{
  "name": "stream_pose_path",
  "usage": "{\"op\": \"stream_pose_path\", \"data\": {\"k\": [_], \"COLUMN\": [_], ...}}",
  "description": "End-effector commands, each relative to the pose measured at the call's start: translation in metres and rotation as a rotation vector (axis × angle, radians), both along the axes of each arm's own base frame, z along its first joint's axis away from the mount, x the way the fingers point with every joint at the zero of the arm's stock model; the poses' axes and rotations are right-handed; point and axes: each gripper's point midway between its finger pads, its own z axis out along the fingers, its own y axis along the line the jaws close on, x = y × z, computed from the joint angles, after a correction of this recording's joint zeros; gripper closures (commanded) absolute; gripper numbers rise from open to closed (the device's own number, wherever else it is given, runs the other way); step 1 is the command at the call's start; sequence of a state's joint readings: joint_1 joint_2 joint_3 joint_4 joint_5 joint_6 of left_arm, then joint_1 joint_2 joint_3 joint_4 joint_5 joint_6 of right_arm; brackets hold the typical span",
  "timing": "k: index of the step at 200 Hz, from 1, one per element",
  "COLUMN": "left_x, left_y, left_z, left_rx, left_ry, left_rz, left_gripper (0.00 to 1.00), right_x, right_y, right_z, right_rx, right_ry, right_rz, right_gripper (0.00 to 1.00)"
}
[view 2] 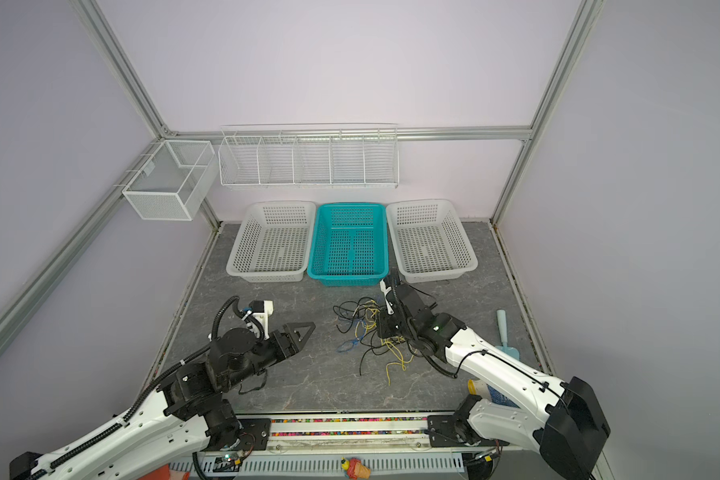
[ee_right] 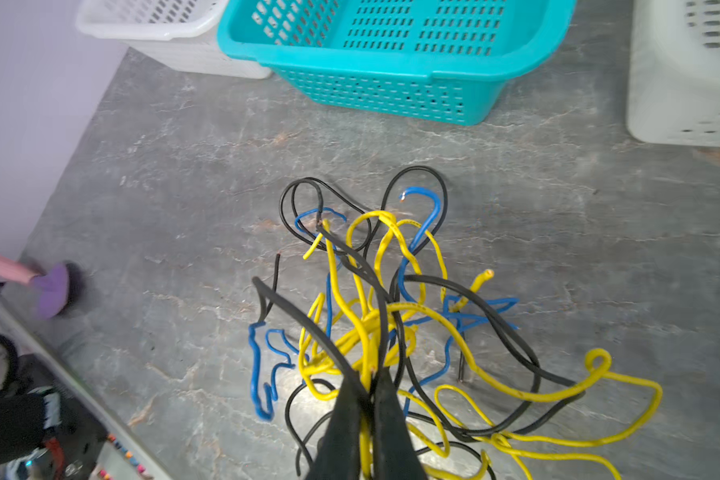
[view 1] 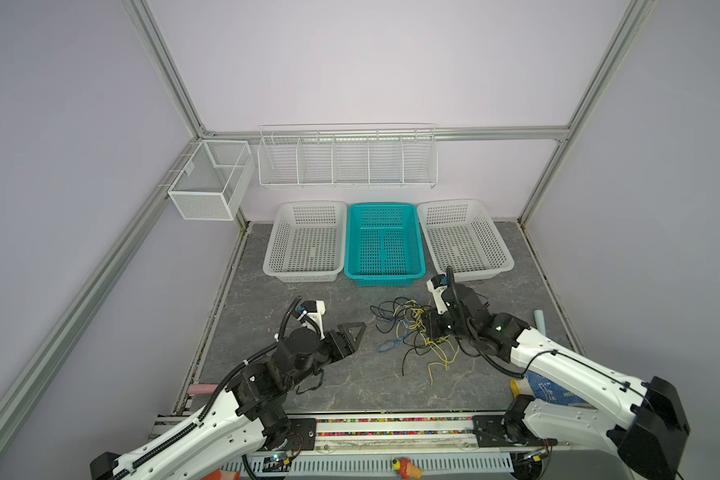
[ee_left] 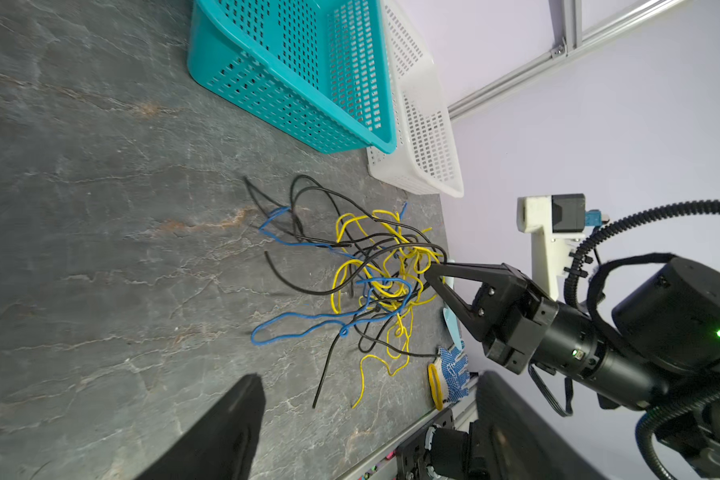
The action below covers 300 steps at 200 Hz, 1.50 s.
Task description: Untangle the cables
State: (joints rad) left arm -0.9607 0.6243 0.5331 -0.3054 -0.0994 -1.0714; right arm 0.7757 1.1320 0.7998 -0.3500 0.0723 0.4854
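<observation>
High top views, close wrist views share cables (ee_left: 381,286).

A robotics lab cell: aluminium framing (view 1: 495,134) around plain lilac panels (view 1: 371,62), two robot arms (view 1: 208,436) (view 1: 578,374) mounted at the worktop's (view 1: 371,382) front edge, plastic baskets (view 1: 384,277) along its back.

The left arm (view 1: 208,432) extends forward and inward from the near edge, with the forearm low and the wrist rolled so that the left gripper (view 1: 356,336) lies on its side. Its jaws stand wide apart with nothing between them. The right arm (view 1: 566,374) comes in from the opposite side, elbow raised and wrist bent down. The right gripper (ee_right: 371,376) points steeply downward. Its fingers (ee_right: 391,415) are pressed together at the tips, pinching what seems to be a yellow strand of the cables (ee_right: 362,328), though the pinch point is partly hidden. The two grippers face each other, well apart.
</observation>
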Motion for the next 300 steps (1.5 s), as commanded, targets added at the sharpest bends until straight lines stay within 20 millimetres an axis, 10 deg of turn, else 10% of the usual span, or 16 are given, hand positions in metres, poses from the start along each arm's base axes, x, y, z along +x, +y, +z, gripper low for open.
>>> {"op": "stream_pose_path", "data": {"k": [1,88,150,300], "left_x": [0.000,-0.010,-0.010,-0.014], "left_y": [-0.027,-0.085,-0.081,-0.088], "left_z": [0.001,-0.011,-0.024,-0.047], "left_rx": [-0.095,-0.085,-0.064,-0.031], "left_ry": [0.017,0.014,0.020,0.043], "left_rz": [-0.066,-0.184,-0.158,-0.198], "left_gripper": [0.20,0.24,0.33,0.93], "right_x": [-0.012,-0.041,-0.052,-0.060], "right_y": [0.030,0.077,0.085,0.076], "right_z": [0.021,0.049,0.071,0.101], "right_rx": [0.124,0.285,0.373,0.400], "right_ry": [-0.029,-0.006,0.003,-0.038], "right_rz": [0.123,0.265,0.306,0.300], "right_gripper": [0.94,0.94,0.94,0.94]}}
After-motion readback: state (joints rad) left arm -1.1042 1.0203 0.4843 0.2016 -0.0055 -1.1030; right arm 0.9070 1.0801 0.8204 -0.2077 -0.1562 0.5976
